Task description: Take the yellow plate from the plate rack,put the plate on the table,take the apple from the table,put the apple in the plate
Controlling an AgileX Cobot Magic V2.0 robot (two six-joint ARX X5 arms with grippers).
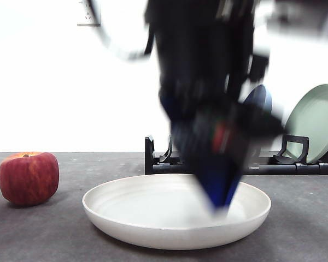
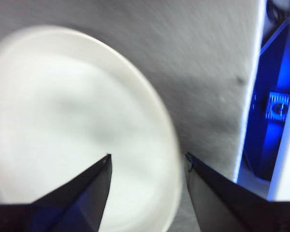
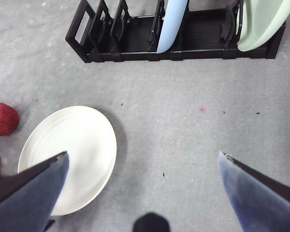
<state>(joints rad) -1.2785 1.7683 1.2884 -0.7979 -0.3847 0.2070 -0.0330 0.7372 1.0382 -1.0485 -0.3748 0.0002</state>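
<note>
Your yellow plate (image 1: 176, 215) lies flat on the table (image 1: 295, 218), right side up, in front of the plate rack (image 1: 273, 164) and well apart from it. The apple (image 1: 28, 177) sits on the table off one side of the plate, near its rim but not touching it; in the right wrist view it shows only partly at the picture's edge (image 3: 2, 118).

The left gripper (image 2: 147, 162) hangs over the plate with its jaws spread open and nothing between them: one jaw is over the plate's inside, the other beyond the rim above bare table. In the front view that arm is a dark, blurred mass coming down from above, its tip (image 1: 218, 199) low over the plate's right half.

The right gripper (image 3: 142, 159) is held high, jaws wide apart and empty, looking down on open table between plate and rack.

In the rack, a blue plate (image 3: 170, 24) and a pale green plate (image 3: 258, 21) stand on edge in slots toward one end; the slots at the other end stand free.
</note>
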